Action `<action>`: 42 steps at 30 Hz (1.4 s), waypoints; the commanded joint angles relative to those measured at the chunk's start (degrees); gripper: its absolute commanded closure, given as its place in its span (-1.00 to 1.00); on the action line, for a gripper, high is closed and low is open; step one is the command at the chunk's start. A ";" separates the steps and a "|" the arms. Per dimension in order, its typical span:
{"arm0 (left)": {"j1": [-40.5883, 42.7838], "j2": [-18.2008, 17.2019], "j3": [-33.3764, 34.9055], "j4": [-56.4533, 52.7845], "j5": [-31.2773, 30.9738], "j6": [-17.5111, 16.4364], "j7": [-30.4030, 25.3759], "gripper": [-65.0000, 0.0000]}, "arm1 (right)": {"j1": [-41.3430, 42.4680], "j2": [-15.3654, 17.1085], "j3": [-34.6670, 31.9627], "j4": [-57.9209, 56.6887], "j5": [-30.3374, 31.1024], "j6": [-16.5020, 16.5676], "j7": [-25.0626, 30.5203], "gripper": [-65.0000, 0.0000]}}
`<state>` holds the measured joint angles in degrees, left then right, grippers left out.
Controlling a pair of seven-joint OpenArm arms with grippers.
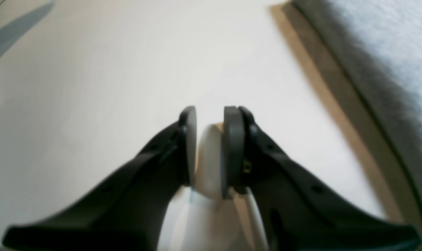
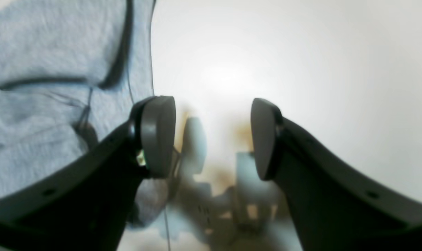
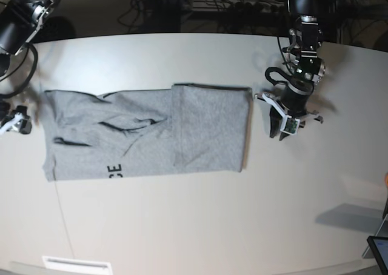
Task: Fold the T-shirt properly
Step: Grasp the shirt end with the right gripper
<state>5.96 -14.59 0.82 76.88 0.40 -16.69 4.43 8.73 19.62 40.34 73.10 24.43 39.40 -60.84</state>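
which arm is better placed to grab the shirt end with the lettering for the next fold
Probably the right. Its open gripper sits right beside the T-shirt at the lettered end, fabric next to one finger. The left gripper stands off the opposite, already folded end, over bare table.

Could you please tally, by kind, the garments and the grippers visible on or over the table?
T-shirt: 1
Grippers: 2, the left gripper and the right gripper
Total: 3
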 commanded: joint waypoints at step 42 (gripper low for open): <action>1.38 -2.16 -0.16 0.79 0.17 0.12 -0.60 0.58 | 8.63 2.41 -0.38 -22.60 19.40 0.60 -7.95 -0.50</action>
<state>7.51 -16.32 0.78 76.97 0.16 -16.49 3.38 16.84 21.52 40.12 50.35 45.30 40.49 -66.96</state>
